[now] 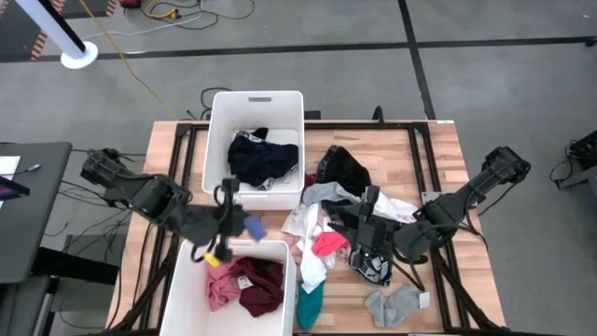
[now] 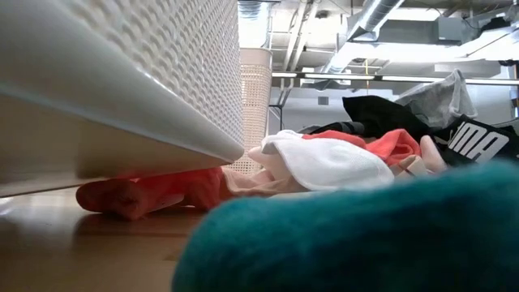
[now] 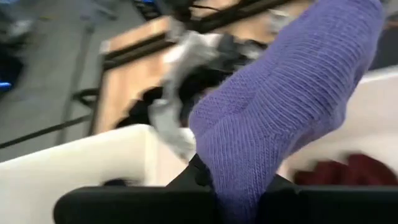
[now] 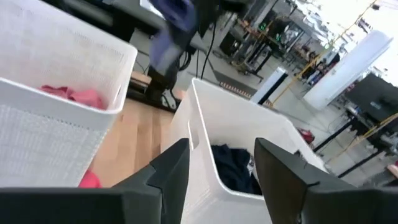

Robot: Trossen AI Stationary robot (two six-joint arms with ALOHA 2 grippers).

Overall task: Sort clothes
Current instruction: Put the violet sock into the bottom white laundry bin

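On the left we have the left tool point(image 1: 227, 227) pressed together on a blue-violet knitted sock point(image 1: 250, 227), carried above the gap between the two white bins. The near bin point(image 1: 187, 280) holds pink and maroon garments point(image 1: 247, 285); the far bin point(image 1: 256, 101) holds a black garment point(image 1: 261, 159). In the left wrist view the sock point(image 3: 280, 106) drapes over the tool, hanging long.

We judge this to be the carry to a bin. To do it well, we should bring the tool fully over the chosen bin's opening before letting go, since the dangling end could catch on a rim and leave the sock half out. We cannot tell which bin blue belongs in.

To the right, the unsorted pile point(image 1: 345, 210) lies on the worktop point(image 1: 438, 159): black, white, red and grey pieces, with a teal garment point(image 1: 310, 303) near the front edge. The right tool point(image 1: 366, 245) hovers over the pile with fingers spread, holding nothing, ready to pick one piece alone.
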